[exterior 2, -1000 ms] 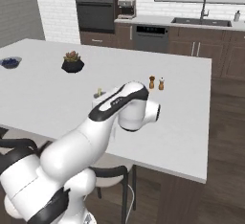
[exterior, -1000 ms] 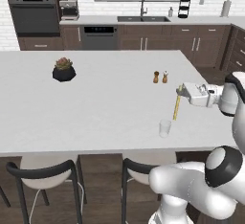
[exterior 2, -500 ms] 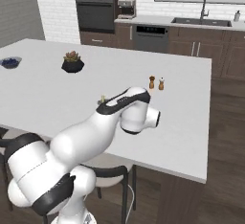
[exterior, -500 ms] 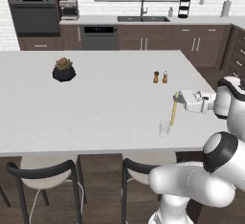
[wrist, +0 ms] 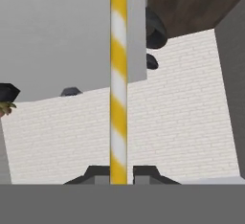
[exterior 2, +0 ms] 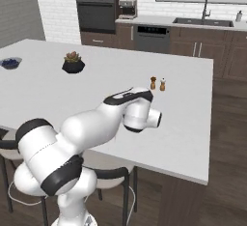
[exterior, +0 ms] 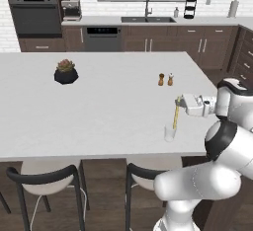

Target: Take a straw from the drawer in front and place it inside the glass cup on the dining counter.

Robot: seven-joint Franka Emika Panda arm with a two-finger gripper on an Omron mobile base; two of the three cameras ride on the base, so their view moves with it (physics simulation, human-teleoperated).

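Clamping the straw (exterior: pixel 176 113) at its top end, the gripper (exterior: pixel 180 100) has drifted toward the near edge of the dining counter (exterior: pixel 99 111) over the last second, and the straw's lower tip now dips into the glass cup (exterior: pixel 170 133) by that edge. Release looks close. In the hand view the straw (wrist: pixel 118 79) shows yellow-and-white stripes, straight, pinched between the fingertips (wrist: pixel 98 174).

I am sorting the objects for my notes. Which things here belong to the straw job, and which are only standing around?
Part of the job:
- straw, held by the shut gripper
- glass cup
- dining counter

Only standing around:
- potted plant
- two shakers
- dark bowl
- stools
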